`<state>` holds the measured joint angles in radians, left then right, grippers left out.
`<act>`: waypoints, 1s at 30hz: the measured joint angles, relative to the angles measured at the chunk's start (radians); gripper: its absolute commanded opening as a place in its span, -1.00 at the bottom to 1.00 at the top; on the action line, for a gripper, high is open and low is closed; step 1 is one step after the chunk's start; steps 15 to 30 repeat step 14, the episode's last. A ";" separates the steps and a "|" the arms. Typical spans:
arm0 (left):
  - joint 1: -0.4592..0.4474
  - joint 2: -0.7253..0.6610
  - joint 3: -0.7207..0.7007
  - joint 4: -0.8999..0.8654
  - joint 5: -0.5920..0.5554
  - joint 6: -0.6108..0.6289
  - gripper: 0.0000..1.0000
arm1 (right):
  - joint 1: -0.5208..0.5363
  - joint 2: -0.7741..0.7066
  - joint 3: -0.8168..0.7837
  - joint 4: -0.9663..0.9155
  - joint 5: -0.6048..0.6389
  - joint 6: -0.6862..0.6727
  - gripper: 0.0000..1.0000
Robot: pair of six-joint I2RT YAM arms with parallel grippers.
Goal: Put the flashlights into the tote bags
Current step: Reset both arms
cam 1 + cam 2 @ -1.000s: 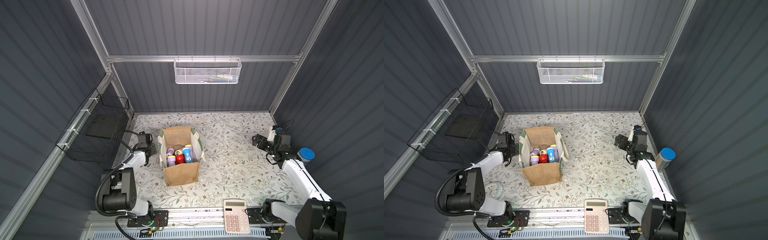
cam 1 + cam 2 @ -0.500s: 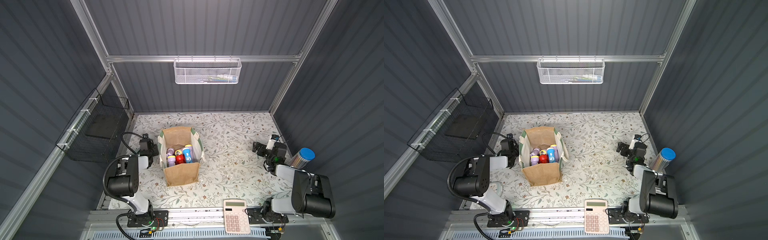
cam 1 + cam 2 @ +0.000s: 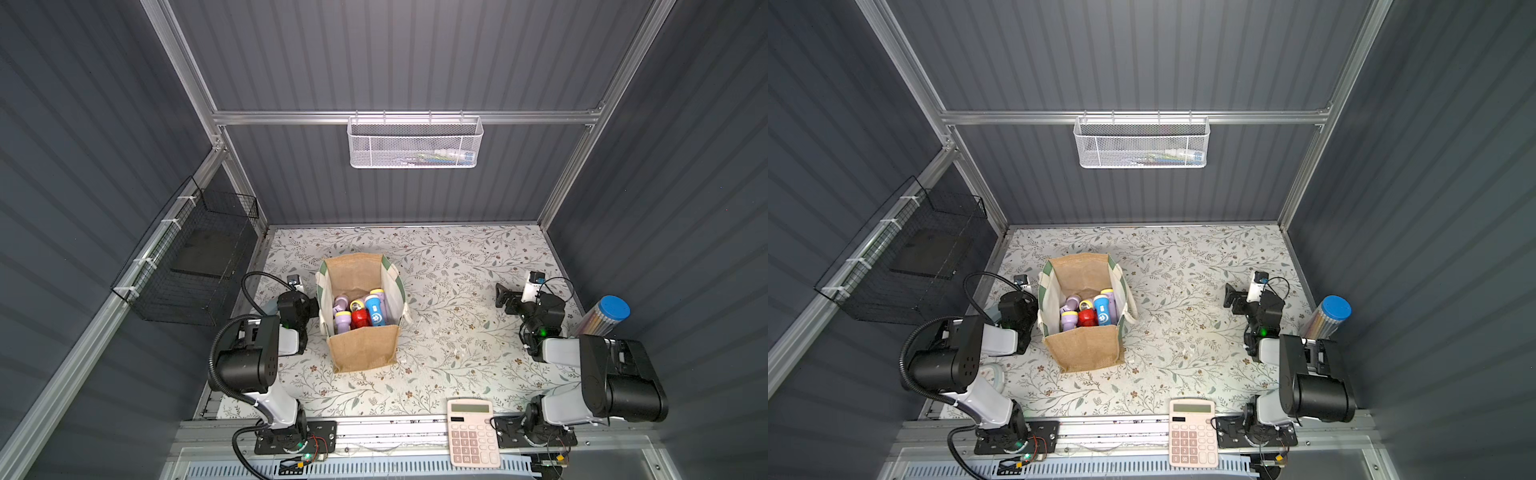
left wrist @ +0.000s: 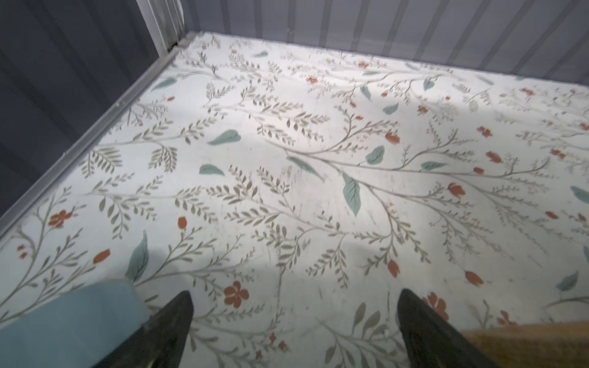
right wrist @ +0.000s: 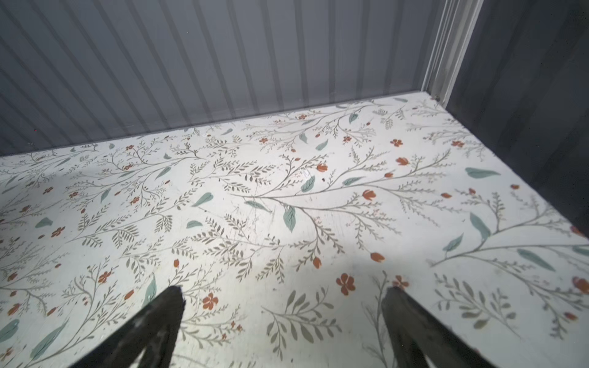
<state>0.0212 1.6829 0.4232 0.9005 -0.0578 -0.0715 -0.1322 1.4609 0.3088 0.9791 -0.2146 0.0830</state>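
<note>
The tote bag (image 3: 361, 349) (image 3: 1086, 349), tan jute with green-and-white sides, stands upright left of the table's middle. Several flashlights lie inside it: a blue one (image 3: 376, 309), a red one (image 3: 360, 318) and lilac ones (image 3: 343, 320). My left arm (image 3: 291, 311) is folded beside the bag's left side. In the left wrist view the left gripper (image 4: 294, 296) is open and empty over bare cloth, with a corner of the bag (image 4: 526, 347) beside one finger. At the table's right side my right gripper (image 3: 505, 297) (image 5: 283, 291) is also open and empty.
A calculator (image 3: 473, 432) lies on the front rail. A clear pencil tube with a blue lid (image 3: 602, 320) leans at the right wall. A white mesh basket (image 3: 415, 143) hangs on the back wall, a black wire basket (image 3: 195, 266) on the left. A pale blue object (image 4: 73, 325) sits by my left finger.
Both arms have folded back toward their bases. The left gripper has drawn back a little along the bag's left side, the right one nearer the front. The bag and its contents have not moved.
</note>
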 measured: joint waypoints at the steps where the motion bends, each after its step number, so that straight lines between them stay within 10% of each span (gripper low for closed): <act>1: -0.001 0.005 -0.002 0.005 -0.002 0.001 0.99 | 0.000 0.000 0.000 0.001 0.002 -0.001 0.98; 30: -0.013 0.017 -0.002 0.044 -0.021 0.002 0.99 | 0.006 0.000 0.000 0.000 0.020 -0.006 0.98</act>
